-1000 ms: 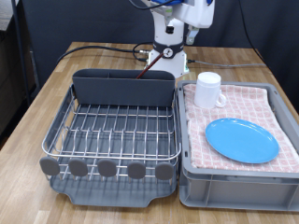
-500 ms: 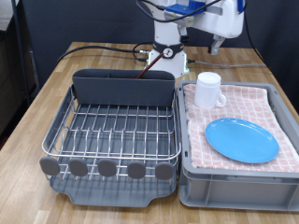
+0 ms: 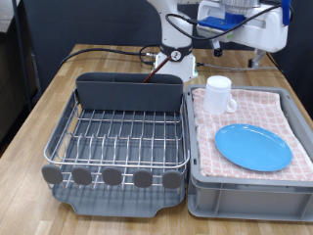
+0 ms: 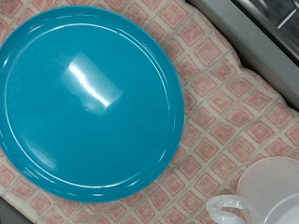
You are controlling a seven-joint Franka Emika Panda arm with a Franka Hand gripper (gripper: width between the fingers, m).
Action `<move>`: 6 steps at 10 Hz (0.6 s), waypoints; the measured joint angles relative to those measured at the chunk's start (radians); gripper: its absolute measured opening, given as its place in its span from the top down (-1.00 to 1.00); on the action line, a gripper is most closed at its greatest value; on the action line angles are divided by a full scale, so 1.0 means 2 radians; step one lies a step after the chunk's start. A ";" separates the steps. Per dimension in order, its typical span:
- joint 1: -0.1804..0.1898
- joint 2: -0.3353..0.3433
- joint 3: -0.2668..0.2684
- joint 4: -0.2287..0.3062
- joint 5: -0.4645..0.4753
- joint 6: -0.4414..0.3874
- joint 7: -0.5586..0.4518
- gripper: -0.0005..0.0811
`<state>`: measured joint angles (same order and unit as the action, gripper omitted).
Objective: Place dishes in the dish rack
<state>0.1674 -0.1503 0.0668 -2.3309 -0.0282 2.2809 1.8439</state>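
The light-blue plate (image 3: 252, 147) lies flat on the pink checked cloth in the grey bin (image 3: 249, 191). The white mug (image 3: 218, 95) stands upside down behind it in the same bin. The wrist view shows the plate (image 4: 89, 98) from straight above, with the mug (image 4: 271, 191) at a corner. The dish rack (image 3: 122, 137) stands empty but for its caddy on the exterior view's left of the bin. My gripper (image 3: 252, 49) hangs high above the back of the bin, touching nothing. Its fingers do not show in the wrist view. The wooden spoon stands in the rack's caddy.
The rack's dark grey caddy (image 3: 130, 91) stands along its back edge. The robot base (image 3: 176, 54) and cables (image 3: 98, 54) sit behind the rack on the wooden table (image 3: 39, 117). The bin's rim (image 4: 245, 33) crosses a corner of the wrist view.
The arm has swung towards the exterior view's right, from above its base to above the bin. The plate, the mug and the rack have not moved.
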 joint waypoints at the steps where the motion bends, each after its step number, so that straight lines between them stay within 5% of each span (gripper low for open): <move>1: 0.000 0.000 0.000 0.000 0.000 0.000 0.000 -0.98; 6: 0.000 0.003 -0.011 -0.040 0.071 0.052 -0.102 -0.98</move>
<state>0.1674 -0.1446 0.0440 -2.4102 0.1134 2.3855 1.6393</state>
